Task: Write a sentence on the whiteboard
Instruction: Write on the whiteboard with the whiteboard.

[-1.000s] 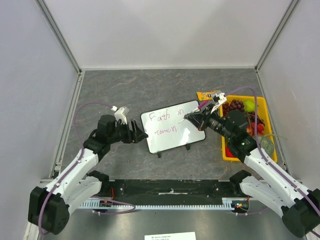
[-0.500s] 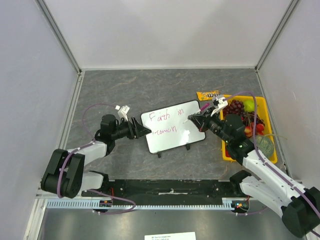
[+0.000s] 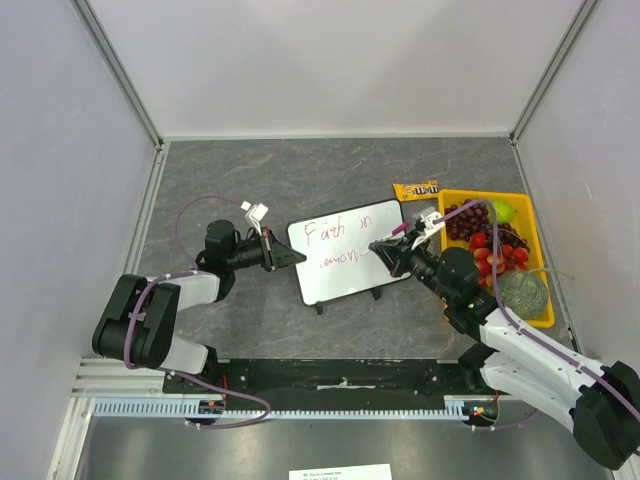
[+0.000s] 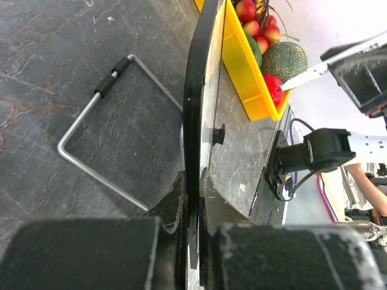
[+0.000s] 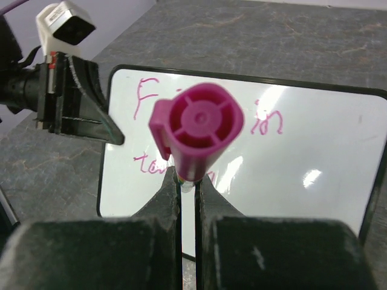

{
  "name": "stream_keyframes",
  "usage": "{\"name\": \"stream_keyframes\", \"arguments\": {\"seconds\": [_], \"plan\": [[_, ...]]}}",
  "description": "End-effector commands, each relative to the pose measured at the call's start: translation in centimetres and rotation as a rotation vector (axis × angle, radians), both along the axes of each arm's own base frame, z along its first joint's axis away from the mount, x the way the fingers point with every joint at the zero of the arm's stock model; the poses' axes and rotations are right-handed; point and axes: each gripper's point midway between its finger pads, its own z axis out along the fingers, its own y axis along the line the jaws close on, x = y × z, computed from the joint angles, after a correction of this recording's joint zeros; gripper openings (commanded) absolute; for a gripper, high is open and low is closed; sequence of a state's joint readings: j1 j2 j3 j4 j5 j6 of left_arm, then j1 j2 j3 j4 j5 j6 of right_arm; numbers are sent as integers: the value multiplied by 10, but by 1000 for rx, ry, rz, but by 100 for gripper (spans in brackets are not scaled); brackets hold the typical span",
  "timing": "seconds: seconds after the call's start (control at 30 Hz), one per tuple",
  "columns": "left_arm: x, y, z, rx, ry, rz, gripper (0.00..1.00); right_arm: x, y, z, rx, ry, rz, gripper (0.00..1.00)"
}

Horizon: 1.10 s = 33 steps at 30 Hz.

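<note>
Grey stone-patterned bench point(image 3: 250, 180), enclosed by plain white walls point(image 3: 330, 60) on three sides. Whiteboard point(image 3: 350, 283) lies mid-bench, slightly toward the right edge, skewed so that its far right corner points at the tray. Yellow tray point(image 3: 480, 193) sits against the right edge, holding a netted melon point(image 3: 522, 293) at its near end, dark grapes point(image 3: 466, 220) at the far end and red fruit between them. Left gripper point(image 3: 295, 258) comes in low from the left, its fingers pressed together on the board's left edge; left wrist view shows the black frame pinched between them and a wire stand point(image 4: 113, 75) folded out behind the board. Right gripper point(image 3: 385, 248) is over the board's right part, fingers clamped on a magenta marker point(image 5: 198, 130), cap end up. Orange snack packet point(image 3: 415, 189) lies just beside the tray's far left corner. Sentence point(image 3: 338, 232) in pink: top line reads "Faith in", and below it is a shorter second line, not legible.
</note>
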<state>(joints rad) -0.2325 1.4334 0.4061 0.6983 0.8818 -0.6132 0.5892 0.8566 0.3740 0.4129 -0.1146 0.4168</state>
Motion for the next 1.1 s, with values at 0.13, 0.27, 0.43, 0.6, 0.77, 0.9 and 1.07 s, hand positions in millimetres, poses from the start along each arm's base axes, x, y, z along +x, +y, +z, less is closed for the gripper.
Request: {"name": "stream_keyframes", "arguments": {"seconds": [0.13,0.27,0.43,0.6,0.77,0.9,1.07], "plan": [[15,11,-22,86,16,58,2,7,1,21,6,-154,-91,0],[13,18,-29,104,32,73,2,13,4,13,-1,-137,-111,0],[12,18,-29,99,33,67,2,17,14,6,-4,-128,-101,0],[11,17,-31,96,43,57,2,22,18,-2,-16,-109,-109,0],[10,16,-31,88,48,51,2,26,22,-11,-10,-85,-114,0],[10,16,-31,88,44,50,2,30,22,-13,-7,-76,-133,0],[9,15,-31,85,47,47,2,33,24,-15,-5,-67,-136,0]]}}
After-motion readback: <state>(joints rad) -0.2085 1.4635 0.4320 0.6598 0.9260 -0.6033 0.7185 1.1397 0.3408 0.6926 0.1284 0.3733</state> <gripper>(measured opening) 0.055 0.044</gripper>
